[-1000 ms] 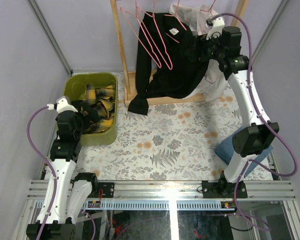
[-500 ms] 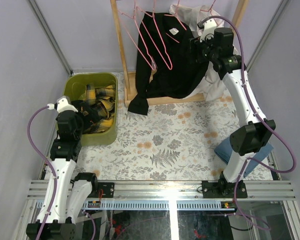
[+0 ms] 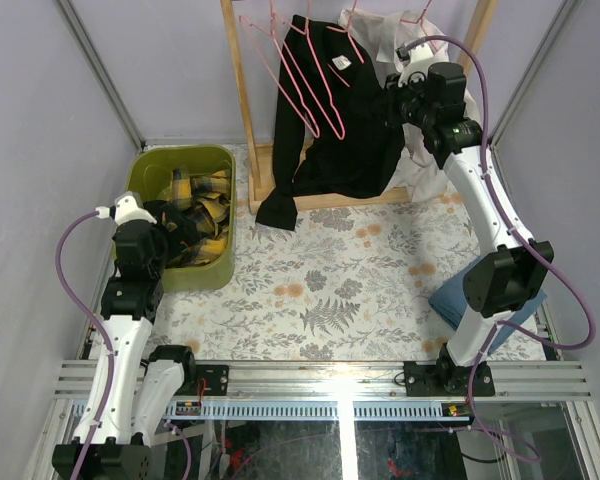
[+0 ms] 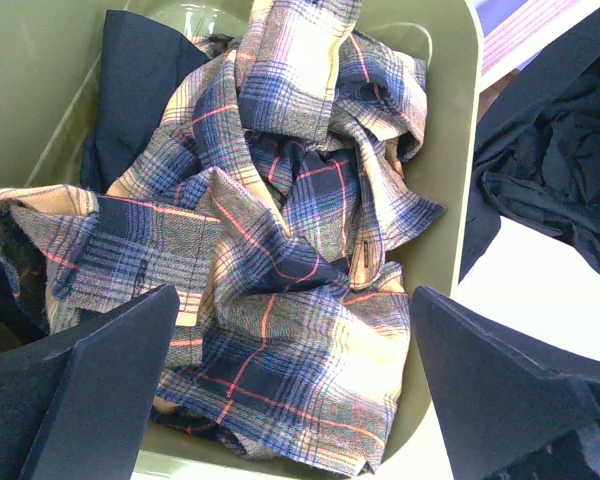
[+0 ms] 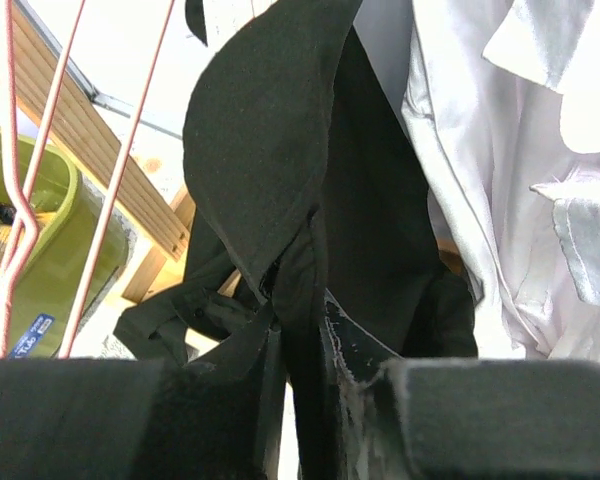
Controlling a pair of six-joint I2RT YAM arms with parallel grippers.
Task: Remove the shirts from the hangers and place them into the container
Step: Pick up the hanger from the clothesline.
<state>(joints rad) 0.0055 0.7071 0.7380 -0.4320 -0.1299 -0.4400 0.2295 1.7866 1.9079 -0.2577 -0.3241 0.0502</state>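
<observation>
Shirts first. Top view: the black shirt hangs on the rack at the surface's far edge, with the white shirt behind it and the container by the left edge. If you pull sideways, I'd guess its hanger rides along or tangles in the empty pink hangers.

Left wrist view: your left jaws are spread wide, holding nothing, over the plaid shirt in the container.

Right wrist view: your right jaws are pinching a thin fold of black cloth, which could slip.

Olive-green container, yellow-and-black plaid shirt, black shirt, white shirt and pink hangers show.
</observation>
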